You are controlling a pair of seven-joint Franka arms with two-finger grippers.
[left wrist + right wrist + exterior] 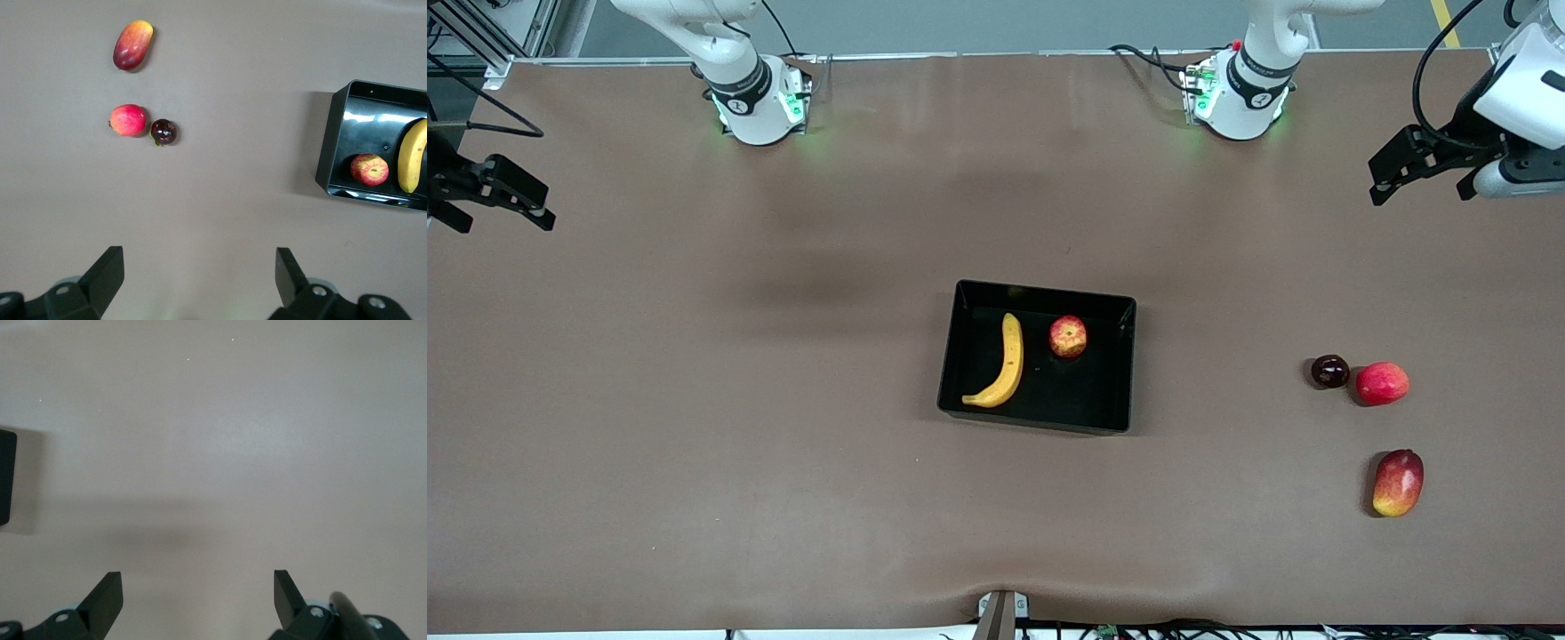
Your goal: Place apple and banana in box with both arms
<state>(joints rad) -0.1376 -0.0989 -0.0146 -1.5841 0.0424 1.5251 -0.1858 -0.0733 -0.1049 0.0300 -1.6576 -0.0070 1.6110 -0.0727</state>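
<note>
The black box (pixel 1040 292) lies at the middle of the table. In it the yellow banana (pixel 1005 363) lies toward the right arm's end, and the red-and-yellow apple (pixel 1068 337) sits beside it. My left gripper (pixel 1418 191) hangs open and holds nothing over the table's edge at the left arm's end. My right gripper (pixel 503 218) hangs open with nothing in it at the right arm's end. The left wrist view shows its open gripper (pixel 200 267) over bare table, with the box (pixel 330 153), apple (pixel 369 169) and banana (pixel 412 156) farther off. In the right wrist view, its gripper (pixel 198 590) is over bare table and only a corner of the box (pixel 5 477) shows.
Toward the left arm's end lie a dark round fruit (pixel 1329 371), a smooth red-pink fruit (pixel 1382 383) close beside it, and a red-yellow mango (pixel 1398 482) nearer the front camera. They also show as the mango (pixel 133 45), red-pink fruit (pixel 127 119) and dark fruit (pixel 163 131).
</note>
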